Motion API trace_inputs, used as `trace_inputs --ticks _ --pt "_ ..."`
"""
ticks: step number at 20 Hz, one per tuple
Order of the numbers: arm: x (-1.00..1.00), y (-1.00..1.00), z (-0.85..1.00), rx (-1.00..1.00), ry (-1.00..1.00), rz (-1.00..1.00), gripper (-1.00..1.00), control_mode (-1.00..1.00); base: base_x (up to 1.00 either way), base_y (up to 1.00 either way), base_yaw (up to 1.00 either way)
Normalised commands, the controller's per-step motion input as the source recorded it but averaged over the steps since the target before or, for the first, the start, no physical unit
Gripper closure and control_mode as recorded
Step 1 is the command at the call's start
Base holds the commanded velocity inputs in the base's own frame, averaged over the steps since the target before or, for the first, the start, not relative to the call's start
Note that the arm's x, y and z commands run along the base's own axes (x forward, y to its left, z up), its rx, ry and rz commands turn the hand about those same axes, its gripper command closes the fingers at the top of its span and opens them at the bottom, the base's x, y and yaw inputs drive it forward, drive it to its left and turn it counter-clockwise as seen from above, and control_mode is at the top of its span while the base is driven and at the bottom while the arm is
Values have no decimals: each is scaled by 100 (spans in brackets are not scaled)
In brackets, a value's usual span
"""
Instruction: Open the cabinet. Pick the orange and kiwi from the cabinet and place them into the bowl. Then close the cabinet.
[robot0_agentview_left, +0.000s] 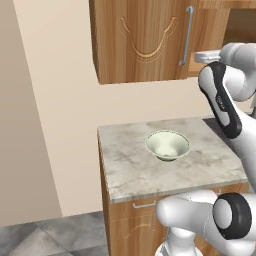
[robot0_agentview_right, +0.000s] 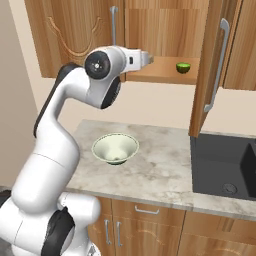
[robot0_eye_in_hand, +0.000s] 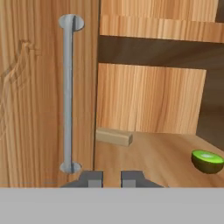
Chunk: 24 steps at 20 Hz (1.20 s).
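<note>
The fingers (robot0_eye_in_hand: 113, 178) stood slightly apart, holding nothing, at the open cabinet (robot0_eye_in_hand: 148, 96) shelf where the kiwi (robot0_eye_in_hand: 208, 161) lay, the bowl (robot0_agentview_right: 115, 148) on the surface (robot0_agentview_right: 165, 175) below.

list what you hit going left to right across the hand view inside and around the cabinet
closed door → its bar handle → tan block on the shelf → kiwi at the far right
</note>
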Motion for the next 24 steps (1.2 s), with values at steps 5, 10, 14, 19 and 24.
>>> trace_inputs --ticks 5,10,14,19,24 --pt "0 26 10 0 0 0 -100 -100 0 0 0" --pt "0 4 3 0 0 0 -100 -100 0 0 0" --pt "0 3 7 0 1 0 -100 -100 0 0 0" --pt "0 13 12 0 1 0 -100 -100 0 0 0" --pt "1 20 2 0 3 0 -100 -100 0 0 0"
